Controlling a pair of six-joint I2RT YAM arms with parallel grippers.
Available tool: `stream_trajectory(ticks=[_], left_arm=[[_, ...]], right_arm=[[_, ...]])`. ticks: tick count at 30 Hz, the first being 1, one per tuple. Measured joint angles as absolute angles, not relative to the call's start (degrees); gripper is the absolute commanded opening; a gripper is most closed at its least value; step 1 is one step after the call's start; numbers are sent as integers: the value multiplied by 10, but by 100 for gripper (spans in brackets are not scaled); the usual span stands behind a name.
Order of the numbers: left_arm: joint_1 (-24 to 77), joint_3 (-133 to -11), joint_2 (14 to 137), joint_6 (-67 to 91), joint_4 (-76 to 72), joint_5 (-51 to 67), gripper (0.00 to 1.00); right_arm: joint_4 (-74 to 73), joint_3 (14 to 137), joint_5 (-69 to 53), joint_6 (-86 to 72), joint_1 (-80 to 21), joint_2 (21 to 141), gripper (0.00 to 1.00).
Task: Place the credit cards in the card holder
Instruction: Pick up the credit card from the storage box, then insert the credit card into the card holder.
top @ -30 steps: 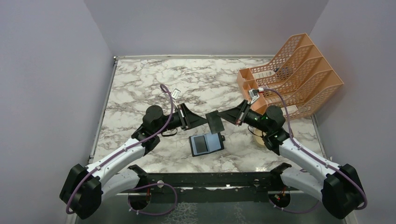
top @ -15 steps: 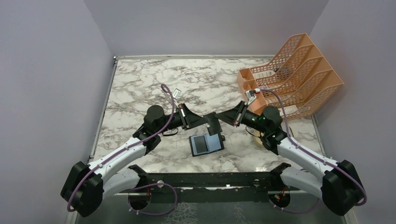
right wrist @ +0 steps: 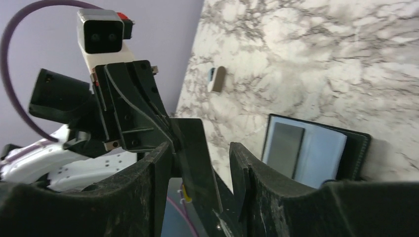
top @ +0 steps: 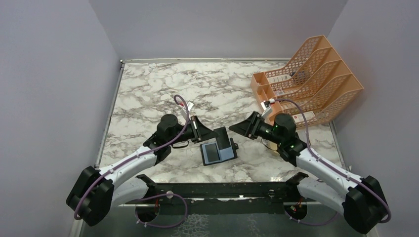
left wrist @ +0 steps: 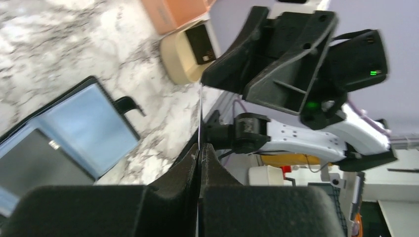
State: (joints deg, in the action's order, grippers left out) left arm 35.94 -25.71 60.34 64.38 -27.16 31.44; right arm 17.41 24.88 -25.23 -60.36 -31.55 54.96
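- My left gripper [top: 211, 132] has its jaws pressed together on a card [top: 224, 134]. It pinches the card by one edge.
- The card looks dark from above. It is up in the air, just above the far edge of the holder [top: 217, 152].
- In the left wrist view I see the card [left wrist: 200, 108] edge-on, like a thin line. It sticks out from the tip of the left gripper [left wrist: 200, 148].
- My right gripper [top: 238, 129] has its jaws partly open. It points at the card from the other side.
- In the right wrist view the card [right wrist: 192, 133] stands just beyond the fingertips of the right gripper [right wrist: 201, 148]. It is close to one finger [right wrist: 160, 168], and I cannot tell if they touch. The other finger [right wrist: 239, 163] is clear of it.
- The holder lies open and flat on the table [top: 148, 89], near the front edge, between my two arms.
- One half of the holder [left wrist: 74, 133] shows a dark grey patch. The other half is pale blue. A little black tab [left wrist: 126, 103] sticks out from its side.
- A tan dish [left wrist: 178, 57] sits on the table near my right arm. A dark second card [left wrist: 200, 42] lies in it.
- An orange rack [top: 316, 74] stands at the far right of the table, well apart from the holder.
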Motion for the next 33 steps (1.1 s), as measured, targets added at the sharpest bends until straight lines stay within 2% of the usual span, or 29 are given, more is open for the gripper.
stream_trajectory(ticks=[6,15,33], left_arm=[[356,-258,623,579,-167,286,0],[352,-264,692,532,-92,263,0],[352,-275,781,517,-99,276,0]], right_arm=[[40,302,-205,-509,-316,566,47],[-72,390,-182,-396,-322,692,37],[-165,459,-104,-288,-390,877,25]])
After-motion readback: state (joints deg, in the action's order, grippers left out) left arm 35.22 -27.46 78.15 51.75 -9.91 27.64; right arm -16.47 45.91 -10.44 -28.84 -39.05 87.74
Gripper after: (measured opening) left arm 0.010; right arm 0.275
